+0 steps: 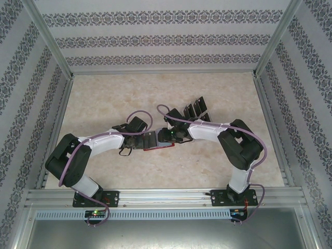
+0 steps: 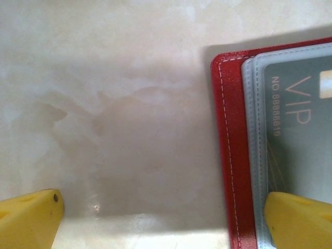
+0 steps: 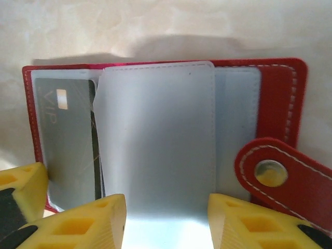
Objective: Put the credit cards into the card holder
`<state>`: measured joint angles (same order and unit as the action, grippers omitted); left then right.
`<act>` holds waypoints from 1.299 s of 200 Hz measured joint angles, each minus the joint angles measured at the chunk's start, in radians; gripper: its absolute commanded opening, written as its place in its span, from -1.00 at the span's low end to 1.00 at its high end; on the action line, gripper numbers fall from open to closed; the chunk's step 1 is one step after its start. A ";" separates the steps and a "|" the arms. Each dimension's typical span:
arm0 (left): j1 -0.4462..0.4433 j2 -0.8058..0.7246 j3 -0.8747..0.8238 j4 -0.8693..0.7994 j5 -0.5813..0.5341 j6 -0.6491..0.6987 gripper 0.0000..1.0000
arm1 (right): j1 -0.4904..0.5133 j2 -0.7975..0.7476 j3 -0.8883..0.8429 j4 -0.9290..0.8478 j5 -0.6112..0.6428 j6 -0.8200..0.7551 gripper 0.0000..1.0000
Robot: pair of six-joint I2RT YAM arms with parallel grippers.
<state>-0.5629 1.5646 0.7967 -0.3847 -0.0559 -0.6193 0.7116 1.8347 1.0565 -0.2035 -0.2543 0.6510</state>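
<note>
Top view first: the left gripper (image 1: 141, 139) and the right gripper (image 1: 167, 136) are nose to nose over the middle of the table (image 1: 207, 166). The red card holder (image 1: 155, 148) peeks out just beneath and between them. Past the right gripper, on its far side, spare credit cards (image 1: 196, 109) stand on edge in a short row, apart from both hands.

Over to the left wrist camera: the left gripper (image 2: 163, 220) is spread wide, released, with nothing between the jaws but bare marble table (image 2: 104, 104) and the red edge of the card holder. One yellow fingertip (image 2: 28, 218) sits over the tabletop. The other fingertip (image 2: 298, 220) lies over the edge of the open card holder (image 2: 228, 129), on its clear pocket. Just ahead of that fingertip, a grey VIP card (image 2: 295, 114) is tucked in the pocket.

Now the right wrist camera: the card holder (image 3: 290, 93) lies open straight ahead of the right gripper (image 3: 166, 223). Its jaws are partly apart, and a clear plastic sleeve (image 3: 155, 129) runs down into the gap between them. Gripped or only straddled? I cannot tell. To the left of these fingers the VIP card (image 3: 65, 145) sits in its pocket, with a third yellow fingertip (image 3: 23, 181) at its near corner. To the right, beside the right-hand finger, lies the clasp tab (image 3: 290, 176) with its metal snap.
</note>
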 measured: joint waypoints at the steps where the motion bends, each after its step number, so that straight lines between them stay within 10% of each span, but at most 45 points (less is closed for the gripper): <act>1: 0.000 0.000 0.000 0.000 0.000 0.000 1.00 | 0.000 0.001 0.001 0.000 -0.001 0.000 -0.06; 134: 0.000 -0.008 -0.005 0.008 -0.005 -0.026 0.99 | 0.013 0.012 -0.013 0.122 -0.129 0.081 -0.06; 260: 0.000 -0.335 -0.075 0.004 -0.149 -0.221 1.00 | 0.031 0.035 -0.005 0.138 -0.133 0.106 -0.06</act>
<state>-0.5629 1.2297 0.7219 -0.3809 -0.2050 -0.8402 0.7425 1.8702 1.0519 -0.0658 -0.3870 0.7567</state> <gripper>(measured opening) 0.999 0.470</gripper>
